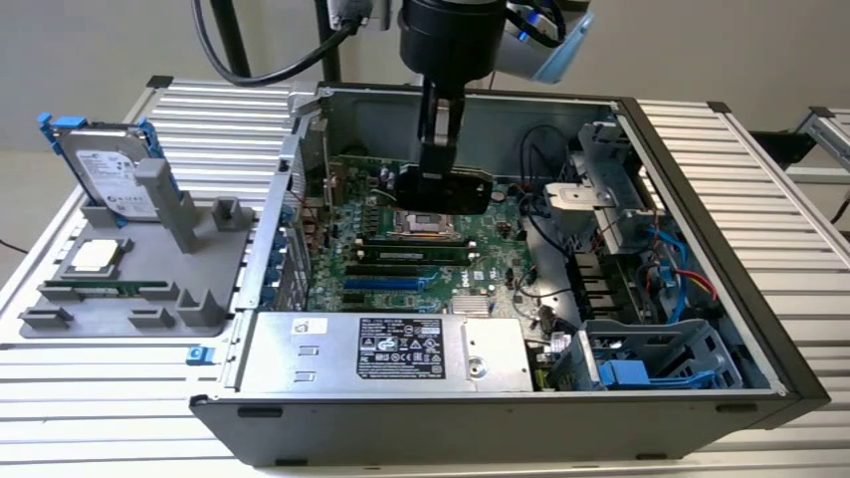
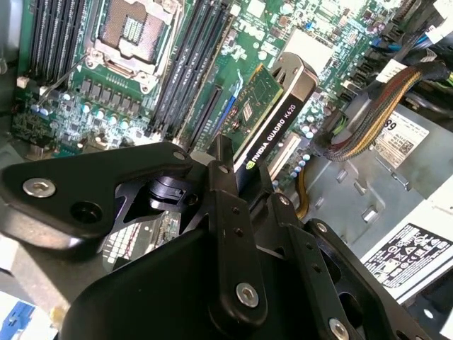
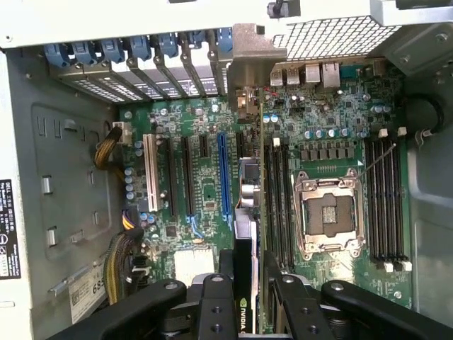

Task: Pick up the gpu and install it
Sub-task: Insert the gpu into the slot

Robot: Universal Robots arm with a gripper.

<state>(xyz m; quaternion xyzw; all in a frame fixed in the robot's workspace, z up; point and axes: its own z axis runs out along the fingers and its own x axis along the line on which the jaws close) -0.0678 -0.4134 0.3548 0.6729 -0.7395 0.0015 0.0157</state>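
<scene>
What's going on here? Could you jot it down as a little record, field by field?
Held item: gpu, gripped on edge by the gripper
Gripper position: above the open computer case, over the motherboard
Card status: not seated in a slot; blue slot empty
Processor socket: open, no chip
Outside the case: hard drive standing in a grey holder

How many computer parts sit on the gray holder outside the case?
3: hard drive upright at the back, square chip midway, thin memory stick nearest the front. Others could be hidden.
</scene>
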